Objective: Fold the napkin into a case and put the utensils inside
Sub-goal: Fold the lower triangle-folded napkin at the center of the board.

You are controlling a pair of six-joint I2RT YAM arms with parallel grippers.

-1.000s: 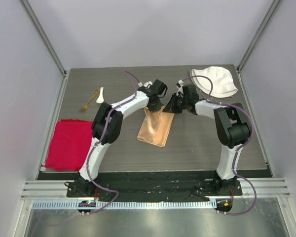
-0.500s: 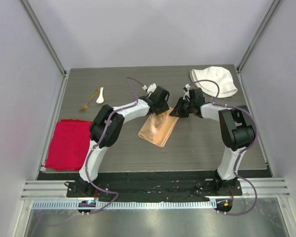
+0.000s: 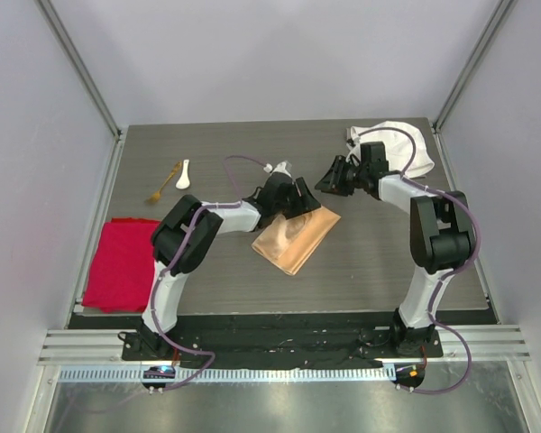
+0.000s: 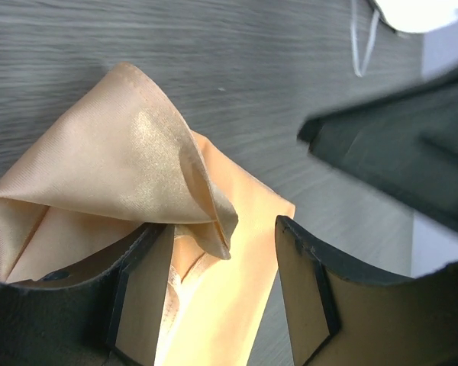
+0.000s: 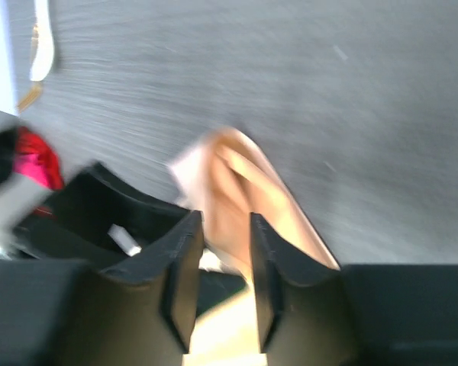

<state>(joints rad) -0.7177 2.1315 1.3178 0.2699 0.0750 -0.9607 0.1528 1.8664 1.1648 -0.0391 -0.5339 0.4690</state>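
One step in hand, as I read it: settle the last fold so the napkin becomes a flat case. It lies mid-table as a slanted layered rectangle, long axis running near-left to far-right. The left gripper sits over its far edge, fingers partly open with cloth between and under them, pinching nothing I can see. The right gripper is just beyond the far-right corner, apart from the cloth. To do it well: press the puffed flap down, sweep along the crease before backing off, keep the pocket opening toward a side an arm can reach, and don't drag the bottom layer across the table. Sheeny cloth will probably spring back, so go low and slow. The utensils wait far left, well apart from the napkin: spoon just beside fork. The left wrist view shows what the top view can't: the top layer stands up as a rounded peak with a loose inner edge curling under it, so the fold isn't flat. The top view gives the overall outline, both arms, the red cloth near left and the white cloth far right. The right wrist view is smeared. Its fingers show a narrow gap with peach behind, and I can't tell whether they're parted clear or nipping anything.
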